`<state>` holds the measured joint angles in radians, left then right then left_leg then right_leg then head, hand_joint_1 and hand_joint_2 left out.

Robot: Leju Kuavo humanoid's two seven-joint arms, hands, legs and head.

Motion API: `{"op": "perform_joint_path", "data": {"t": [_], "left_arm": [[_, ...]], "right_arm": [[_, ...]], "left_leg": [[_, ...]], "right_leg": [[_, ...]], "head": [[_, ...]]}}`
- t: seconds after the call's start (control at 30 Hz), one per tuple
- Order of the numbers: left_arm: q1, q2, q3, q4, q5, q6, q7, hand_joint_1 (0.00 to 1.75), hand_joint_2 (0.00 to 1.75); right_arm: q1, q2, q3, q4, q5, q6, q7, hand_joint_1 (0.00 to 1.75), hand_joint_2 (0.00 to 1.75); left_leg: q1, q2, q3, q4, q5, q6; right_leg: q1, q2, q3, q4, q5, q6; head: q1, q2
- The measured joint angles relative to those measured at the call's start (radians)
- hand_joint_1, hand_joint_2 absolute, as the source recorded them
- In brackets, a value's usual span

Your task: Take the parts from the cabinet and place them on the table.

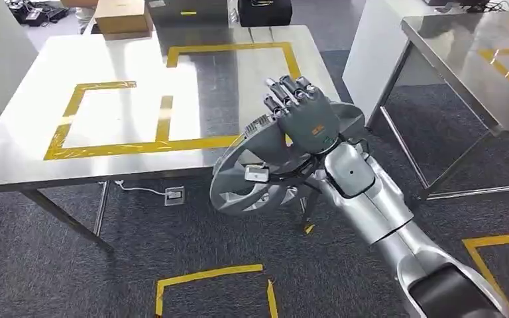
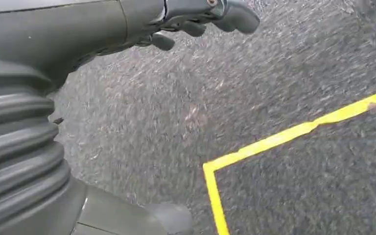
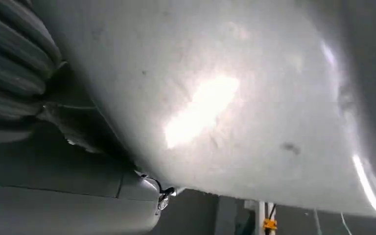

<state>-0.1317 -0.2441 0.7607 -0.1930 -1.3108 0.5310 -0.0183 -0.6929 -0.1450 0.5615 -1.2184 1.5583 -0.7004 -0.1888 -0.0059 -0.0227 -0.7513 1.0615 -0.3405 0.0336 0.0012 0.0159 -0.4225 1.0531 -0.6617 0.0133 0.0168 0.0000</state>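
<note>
My right hand [image 1: 301,109] grips a large round silver part [image 1: 255,169], a wheel-like disc with spokes and a rim, held tilted in the air just off the near right corner of the steel table [image 1: 26,126]. The fingers curl over its upper edge. Close up in the right wrist view, the part's pale grey surface [image 3: 225,98] lies against the hand. My left hand [image 2: 196,19] hangs over the dark carpet with nothing in it, its fingers loosely curled.
Yellow tape rectangles [image 1: 162,119] mark the tabletop. A cardboard box [image 1: 122,14] and a black case [image 1: 264,12] stand beyond its far edge. A second steel table [image 1: 484,59] stands at the right. Yellow tape [image 1: 205,275] marks the carpet below.
</note>
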Motion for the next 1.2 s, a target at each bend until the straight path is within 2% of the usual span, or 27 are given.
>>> {"op": "perform_joint_path", "data": {"t": [0.03,0.07,0.1,0.13,0.17,0.2,0.23,0.27,0.3,0.33,0.37,0.4,0.43,0.67,0.9,1.07,1.2], "left_arm": [[-0.002,0.000,0.000,0.000,-0.002,0.000,0.000,0.00,1.75],[-0.004,0.000,0.000,0.000,-0.002,0.000,0.000,0.00,1.75],[-0.005,0.000,0.000,0.000,-0.002,0.000,0.000,0.00,1.75],[-0.005,0.000,0.000,0.000,-0.002,0.000,0.000,0.00,1.75],[-0.003,0.000,0.000,0.000,-0.002,0.000,0.000,0.00,1.75],[-0.001,0.000,0.000,0.000,-0.002,0.000,0.000,0.00,1.75],[-0.001,0.000,0.000,0.001,-0.002,0.000,0.000,0.00,1.75],[-0.002,0.000,0.000,0.000,-0.003,0.000,0.000,0.00,1.75],[-0.001,-0.004,0.000,0.002,-0.004,0.000,0.000,0.00,1.75],[-0.004,-0.004,0.000,0.002,-0.005,-0.001,0.001,0.00,1.75],[-0.006,-0.006,0.000,0.002,-0.005,-0.002,0.001,0.00,1.75],[-0.006,-0.004,0.000,0.002,-0.005,-0.002,0.001,0.00,1.75],[-0.003,-0.006,0.000,0.002,-0.006,-0.002,0.001,0.00,1.75],[-0.002,-0.006,-0.002,0.002,-0.021,-0.008,0.006,0.00,1.75],[-0.001,-0.009,-0.009,0.002,-0.016,-0.018,0.007,0.00,1.75],[-0.003,-0.015,-0.013,0.002,-0.006,-0.018,0.005,0.00,1.75],[-0.004,-0.019,-0.013,0.002,0.004,-0.019,0.003,0.00,1.75]], "right_arm": [[-0.004,0.000,-0.003,0.000,0.000,-0.001,0.000,1.75,1.75],[-0.004,0.000,-0.004,0.000,0.000,-0.001,0.000,1.75,1.75],[-0.003,0.000,-0.004,0.001,0.000,-0.001,0.000,1.75,1.75],[0.002,0.000,-0.004,0.002,0.000,0.000,0.000,1.75,1.75],[0.006,-0.001,-0.004,0.003,0.000,0.000,-0.001,1.75,1.75],[0.009,-0.002,-0.005,0.003,0.000,0.000,-0.002,1.75,1.75],[0.009,-0.002,-0.005,0.003,0.000,0.000,-0.001,1.75,1.75],[0.008,-0.002,-0.006,0.003,0.001,0.000,0.001,1.75,1.75],[0.006,-0.003,-0.008,0.003,0.001,0.000,0.004,1.75,1.75],[0.007,-0.002,-0.009,0.003,0.002,-0.001,0.008,1.75,1.75],[0.006,-0.002,-0.009,0.003,0.004,0.000,0.008,1.75,1.75],[0.007,-0.002,-0.009,0.003,0.003,0.000,0.010,1.75,1.75],[0.007,-0.003,-0.010,0.003,0.004,0.000,0.011,1.75,1.75],[-0.014,-0.002,-0.016,-0.004,-0.015,0.003,0.005,1.75,1.75],[-0.215,0.026,-0.019,0.060,-0.071,0.075,-0.040,1.75,1.75],[-0.339,0.085,-0.019,0.151,-0.086,0.107,-0.048,1.75,1.75],[-0.388,0.119,-0.019,0.203,-0.085,0.108,-0.042,1.75,1.75]], "left_leg": [[0.000,0.001,0.005,0.000,-0.007,0.007],[-0.001,0.001,0.009,0.000,-0.014,0.010],[-0.003,0.001,0.014,0.000,-0.022,0.012],[-0.005,0.000,0.020,0.000,-0.029,0.014],[-0.007,-0.001,0.027,0.000,-0.035,0.016],[-0.011,-0.003,0.036,0.000,-0.042,0.018],[-0.015,-0.006,0.046,0.000,-0.047,0.018],[-0.021,-0.008,0.057,0.000,-0.053,0.019],[-0.017,-0.009,0.060,-0.002,-0.056,0.021],[-0.026,-0.012,0.062,0.002,-0.059,0.017],[-0.022,-0.013,0.061,-0.001,-0.060,0.013],[-0.020,-0.012,0.062,-0.001,-0.064,0.015],[-0.019,-0.011,0.063,-0.001,-0.064,0.011],[-0.020,-0.011,0.066,-0.003,-0.064,0.010],[-0.020,-0.010,0.066,-0.003,-0.064,0.010],[-0.020,-0.010,0.067,-0.003,-0.064,0.009],[-0.020,-0.011,0.067,-0.003,-0.064,0.009]], "right_leg": [[0.001,-0.005,-0.035,0.056,-0.026,0.005],[0.001,-0.007,-0.085,0.136,-0.057,0.009],[0.001,-0.008,-0.149,0.227,-0.088,0.011],[0.001,-0.008,-0.202,0.289,-0.093,0.010],[0.002,-0.008,-0.231,0.300,-0.068,0.005],[0.006,-0.008,-0.237,0.263,-0.017,-0.001],[0.009,-0.008,-0.224,0.193,0.045,-0.011],[0.016,-0.007,-0.196,0.094,0.116,-0.028],[0.029,-0.007,-0.178,0.017,0.159,-0.050],[0.030,-0.010,-0.174,0.004,0.156,-0.057],[0.030,-0.015,-0.172,-0.001,0.159,-0.050],[0.030,-0.013,-0.172,-0.006,0.159,-0.037],[0.030,-0.013,-0.171,-0.006,0.158,-0.037],[0.029,-0.011,-0.167,-0.005,0.158,-0.038],[0.029,-0.011,-0.168,-0.005,0.157,-0.039],[0.029,-0.010,-0.168,-0.005,0.157,-0.040],[0.029,-0.011,-0.167,-0.005,0.157,-0.040]], "head": [[0.001,0.000],[0.000,0.000],[0.001,0.000],[0.001,0.000],[0.001,0.000],[0.001,0.000],[0.001,0.000],[0.001,0.000],[0.000,0.000],[-0.008,0.000],[-0.008,0.000],[-0.006,0.000],[-0.007,0.000],[-0.006,0.000],[-0.006,0.000],[-0.007,0.000],[-0.006,0.000]]}}
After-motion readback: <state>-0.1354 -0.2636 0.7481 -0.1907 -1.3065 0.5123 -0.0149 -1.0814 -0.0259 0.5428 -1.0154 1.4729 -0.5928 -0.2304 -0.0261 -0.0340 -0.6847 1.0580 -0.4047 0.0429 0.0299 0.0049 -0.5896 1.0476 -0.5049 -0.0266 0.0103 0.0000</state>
